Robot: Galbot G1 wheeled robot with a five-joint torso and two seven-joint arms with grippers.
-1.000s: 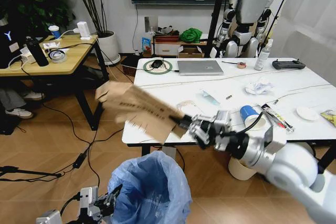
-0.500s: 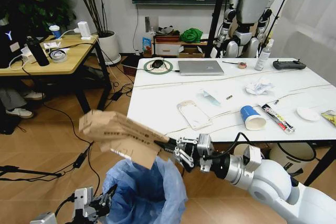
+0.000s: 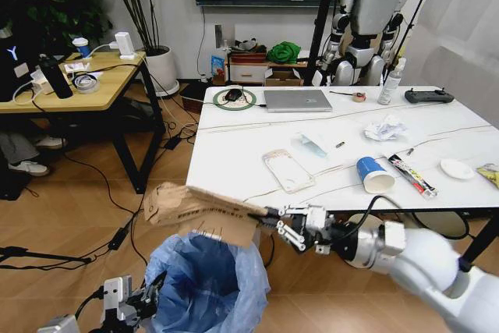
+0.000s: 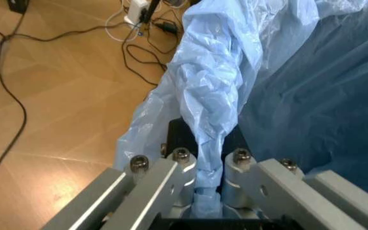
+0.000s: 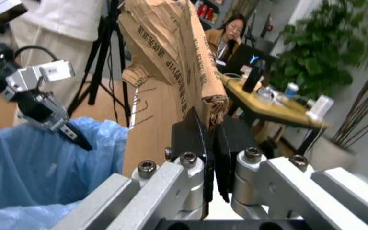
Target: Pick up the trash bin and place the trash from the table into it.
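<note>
Now lower and farther right: crumpled brown paper bag (image 3: 204, 214), pinched tight by right gripper (image 3: 274, 221), above trash bin (image 3: 204, 285). Left gripper (image 3: 148, 294) clamped on bin's near-left rim.

Bin (image 3: 204, 286): blue-lined, mouth open, held off the floor before my table (image 3: 234, 154); rim pinched in my left gripper (image 4: 208, 184).
Paper bag (image 3: 204, 212): brown, crumpled, lying flat just above the bin, one end clamped in my right gripper (image 3: 274, 222).
Cup (image 3: 373, 175): blue, tipped over on the table.
Tissue (image 3: 386, 127): white wad, farther back.
</note>
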